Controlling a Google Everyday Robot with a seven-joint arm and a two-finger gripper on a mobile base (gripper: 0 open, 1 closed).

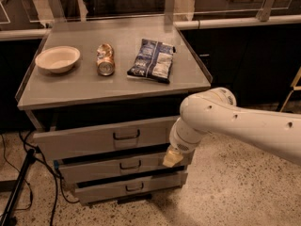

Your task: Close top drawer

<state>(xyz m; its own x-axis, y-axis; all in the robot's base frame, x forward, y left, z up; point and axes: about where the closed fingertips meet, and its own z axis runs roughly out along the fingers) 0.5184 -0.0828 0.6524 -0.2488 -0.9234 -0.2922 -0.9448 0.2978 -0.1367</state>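
The top drawer (101,138) is a wide grey drawer with a tall flat front and a dark wire handle (126,135) at its centre. It stands pulled out a little from the grey cabinet, under the tabletop. My white arm reaches in from the right. My gripper (172,157) hangs at the right end of the drawer fronts, just below the top drawer's right corner, with a yellowish fingertip showing.
Two slimmer drawers (123,165) sit below, also slightly out. On the cabinet top (188,74) lie a white bowl (57,59), a crushed can (105,59) and a blue chip bag (152,60). A dark stand (19,187) and cables are at lower left. Speckled floor (235,192) lies to the right.
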